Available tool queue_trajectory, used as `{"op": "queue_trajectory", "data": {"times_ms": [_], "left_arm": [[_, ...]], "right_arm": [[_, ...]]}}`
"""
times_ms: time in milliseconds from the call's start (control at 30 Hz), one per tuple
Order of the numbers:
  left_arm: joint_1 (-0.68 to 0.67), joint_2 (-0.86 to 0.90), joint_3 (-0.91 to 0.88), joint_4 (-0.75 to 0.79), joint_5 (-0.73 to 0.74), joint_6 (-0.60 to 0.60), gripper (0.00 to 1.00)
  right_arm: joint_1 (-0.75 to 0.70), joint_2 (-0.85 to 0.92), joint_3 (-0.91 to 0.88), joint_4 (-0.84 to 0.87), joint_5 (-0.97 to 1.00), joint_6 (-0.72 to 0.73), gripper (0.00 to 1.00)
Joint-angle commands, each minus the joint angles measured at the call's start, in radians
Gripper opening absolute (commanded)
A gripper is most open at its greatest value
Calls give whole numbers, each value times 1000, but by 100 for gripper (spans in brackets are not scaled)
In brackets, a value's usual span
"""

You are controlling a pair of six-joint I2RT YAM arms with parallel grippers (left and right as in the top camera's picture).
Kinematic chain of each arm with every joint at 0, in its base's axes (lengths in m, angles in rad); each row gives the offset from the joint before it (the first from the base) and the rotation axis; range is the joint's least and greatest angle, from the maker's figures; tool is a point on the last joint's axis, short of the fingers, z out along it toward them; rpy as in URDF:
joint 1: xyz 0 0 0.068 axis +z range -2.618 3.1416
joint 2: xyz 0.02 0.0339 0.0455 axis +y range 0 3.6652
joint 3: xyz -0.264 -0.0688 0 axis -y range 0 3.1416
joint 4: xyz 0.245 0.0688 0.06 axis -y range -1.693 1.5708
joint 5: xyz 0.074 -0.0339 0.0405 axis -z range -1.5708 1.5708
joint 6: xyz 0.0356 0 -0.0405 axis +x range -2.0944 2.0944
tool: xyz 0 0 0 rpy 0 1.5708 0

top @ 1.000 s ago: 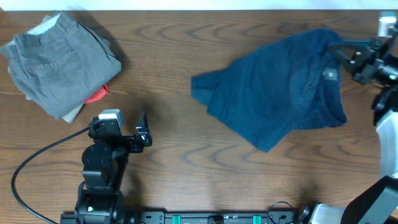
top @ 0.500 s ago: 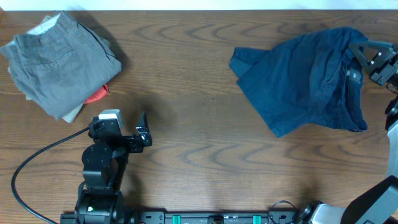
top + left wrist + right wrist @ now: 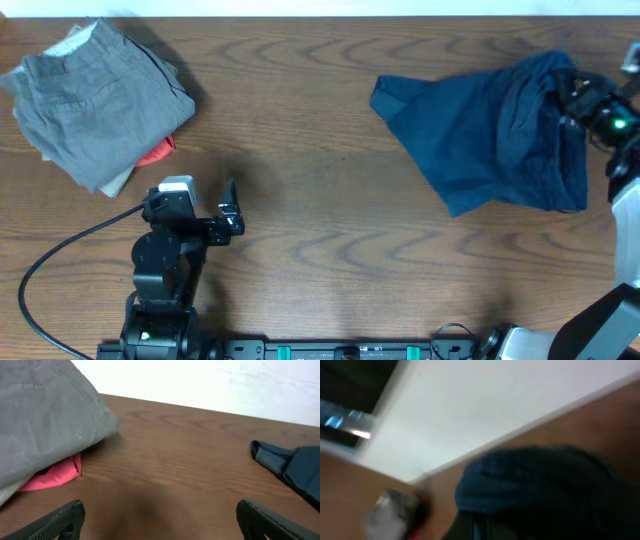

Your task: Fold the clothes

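Just below-right of the grey pile (image 3: 95, 100) the left gripper (image 3: 231, 207) waits wide open and empty; well right of that pile the navy shorts (image 3: 490, 135) lie unfolded, bunched against the right gripper (image 3: 578, 100), presumably for repositioning, its jaws shut on them.

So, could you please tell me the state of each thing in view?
navy shorts, unfolded and rumpled.
grey shorts, folded, in a pile.
orange-red garment, under the grey shorts, only an edge showing.
left gripper, open, empty.
right gripper, at the navy shorts' bunched edge; shut, holding them.
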Motion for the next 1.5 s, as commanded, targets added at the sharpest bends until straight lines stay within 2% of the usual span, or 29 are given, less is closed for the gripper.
{"op": "queue_trajectory", "data": {"times_ms": [0,200,333,400,500,600,700,900,1133,1167,1200,1267,1333,1400,1467], "left_arm": [[6,-1,20,4,3,-9,98],[6,-1,20,3,2,-9,98],[6,9,20,4,3,-9,98],[6,18,20,3,3,-9,98],[6,32,20,3,3,-9,98],[6,45,20,4,3,-9,98],[6,53,20,4,3,-9,98],[6,54,20,4,3,-9,98],[6,54,20,5,3,-9,98],[6,54,20,4,3,-9,98],[6,54,20,5,3,-9,98],[6,54,20,5,3,-9,98],[6,54,20,4,3,-9,98],[6,54,20,4,3,-9,98],[6,54,20,5,3,-9,98]], "right_arm": [[34,-7,38,-124,261,-276,1],[35,-7,266,-508,681,-529,1],[36,-7,466,-613,803,-612,1],[45,-7,536,-624,783,-653,1],[100,-7,632,-665,547,-860,1],[211,-7,686,-733,348,-1023,1],[359,-4,689,-790,247,-1141,1],[633,68,689,-1015,262,-1326,1],[789,214,689,-1256,325,-1395,1],[797,230,689,-1268,342,-1395,6],[801,246,689,-1275,355,-1394,20],[802,271,689,-1277,372,-1379,30],[796,282,689,-1256,417,-1343,44],[778,283,689,-1196,507,-1236,51],[748,283,689,-1109,645,-1065,53]]}}
